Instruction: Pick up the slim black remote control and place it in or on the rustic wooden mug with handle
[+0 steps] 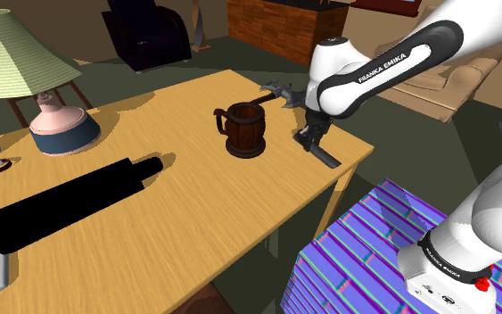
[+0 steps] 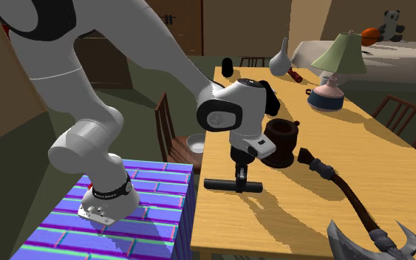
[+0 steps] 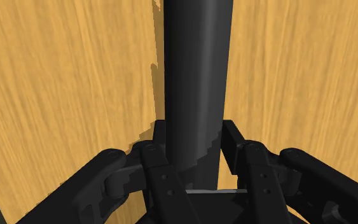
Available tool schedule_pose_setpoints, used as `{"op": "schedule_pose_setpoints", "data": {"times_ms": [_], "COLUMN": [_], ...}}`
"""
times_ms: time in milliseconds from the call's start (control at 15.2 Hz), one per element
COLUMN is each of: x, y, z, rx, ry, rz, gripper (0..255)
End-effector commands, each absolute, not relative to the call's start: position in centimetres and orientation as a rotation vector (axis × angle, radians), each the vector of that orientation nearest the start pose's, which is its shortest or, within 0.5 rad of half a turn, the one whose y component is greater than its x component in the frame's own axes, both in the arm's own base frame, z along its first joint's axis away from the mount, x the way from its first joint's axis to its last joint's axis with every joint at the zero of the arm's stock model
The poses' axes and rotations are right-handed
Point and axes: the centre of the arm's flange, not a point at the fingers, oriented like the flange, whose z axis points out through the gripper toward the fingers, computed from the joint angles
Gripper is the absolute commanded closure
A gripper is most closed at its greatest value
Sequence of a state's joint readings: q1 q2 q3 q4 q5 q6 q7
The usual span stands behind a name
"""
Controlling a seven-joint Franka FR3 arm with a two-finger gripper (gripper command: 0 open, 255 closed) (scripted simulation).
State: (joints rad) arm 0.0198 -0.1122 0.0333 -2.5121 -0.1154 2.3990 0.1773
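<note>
Your all-black two-finger gripper (image 2: 239, 173) was clasped around the slim black remote control (image 2: 217, 184), low over the light wooden table (image 1: 195, 227) near its edge. You probably needed to lift first, then carry it level toward the shoulder view's left, to the dark wooden mug with handle (image 1: 244, 132).

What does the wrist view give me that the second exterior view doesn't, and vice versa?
Wrist view: close up, both fingers pressed against the sides of the remote. Second exterior view: the mug upright just beyond the gripper, with an axe and a lamp on the table. Both: the remote clasped in the gripper, over the table's wood.
</note>
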Motion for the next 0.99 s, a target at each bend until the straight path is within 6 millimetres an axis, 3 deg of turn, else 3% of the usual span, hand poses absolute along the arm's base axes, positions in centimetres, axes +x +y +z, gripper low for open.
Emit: {"op": "schedule_pose_setpoints", "data": {"times_ms": [0, 924], "x": [45.4, 45.4], "y": [2.2, 2.2], "z": [33.0, 40.4], "rx": [-3.222, -3.222], "ry": [0.064, 0.064], "rz": [-0.012, -0.012], "gripper": [255, 255]}}
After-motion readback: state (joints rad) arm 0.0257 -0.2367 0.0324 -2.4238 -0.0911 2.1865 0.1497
